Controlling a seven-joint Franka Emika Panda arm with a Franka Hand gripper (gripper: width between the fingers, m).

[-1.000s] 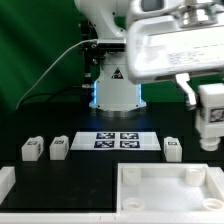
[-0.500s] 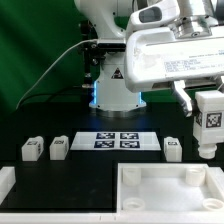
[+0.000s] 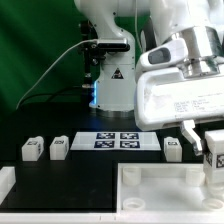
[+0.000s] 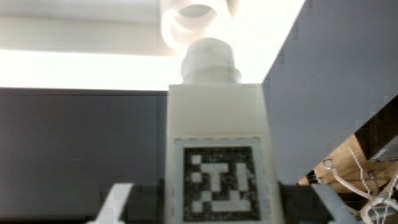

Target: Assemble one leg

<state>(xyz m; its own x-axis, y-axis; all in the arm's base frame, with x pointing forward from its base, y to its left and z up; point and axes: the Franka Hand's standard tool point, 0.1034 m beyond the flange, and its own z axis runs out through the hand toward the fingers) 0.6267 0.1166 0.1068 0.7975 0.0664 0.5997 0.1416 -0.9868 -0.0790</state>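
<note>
**White leg gripped, not yet seated**

The gripper [image 3: 212,150] has its jaws clamped on one leg [image 3: 214,160]. The tagged face points outward, and in the wrist view the narrow tip projects past the fingertips [image 4: 121,204]. Beneath the jaws lies the large white panel [image 3: 150,195], near a corner socket. The pick-up looks done. What is left, I judge, is seating the leg in a socket. Three other legs [image 3: 31,149] lie well away from the jaws.

- Small white block-shaped plastic leg [image 4: 217,130]: smooth and matt, with a flat printed black-and-white tag.
- Large flat white square plastic panel [image 3: 160,200]: smooth, faint sheen.
- Black table [image 3: 90,178]: matt.
- Green cloth backdrop [image 3: 30,40]: matt.
- White robot arm casing [image 3: 190,100]: glossy plastic.
</note>
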